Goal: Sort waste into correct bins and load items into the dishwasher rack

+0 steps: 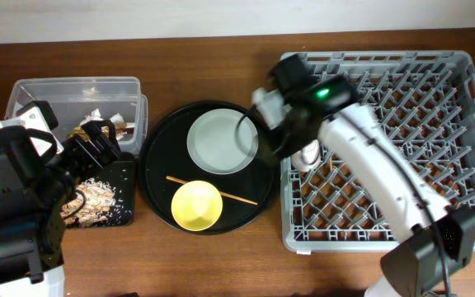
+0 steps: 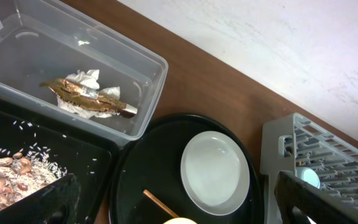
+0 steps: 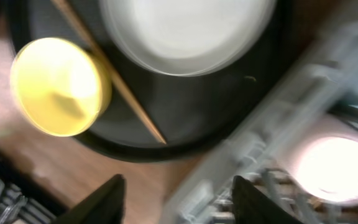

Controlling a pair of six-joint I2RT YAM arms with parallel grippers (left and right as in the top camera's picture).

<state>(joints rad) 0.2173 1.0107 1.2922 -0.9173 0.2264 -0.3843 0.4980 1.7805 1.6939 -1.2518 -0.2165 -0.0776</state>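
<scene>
The tissue [image 2: 86,79] and gold-brown wrapper [image 2: 89,96] lie in the clear tub [image 1: 72,89]. Food scraps [image 1: 97,196] lie in the shallow black tray [image 2: 98,152]. The plate [image 1: 221,142], yellow bowl [image 1: 196,205] and a chopstick [image 1: 221,195] sit on the round black tray [image 1: 157,165]. The white cup [image 1: 308,154] and blue cup [image 2: 309,178] are in the rack [image 1: 402,124]. My left gripper [image 1: 101,144] is open and empty over the two bins. My right gripper [image 1: 264,136] is open and empty above the rack's left edge, beside the plate.
The rack fills the right half of the table, its left wall [image 3: 247,143] close to the round tray. The right wrist view is blurred and shows the bowl [image 3: 58,87], chopstick [image 3: 117,87], plate [image 3: 185,31] and white cup [image 3: 328,162].
</scene>
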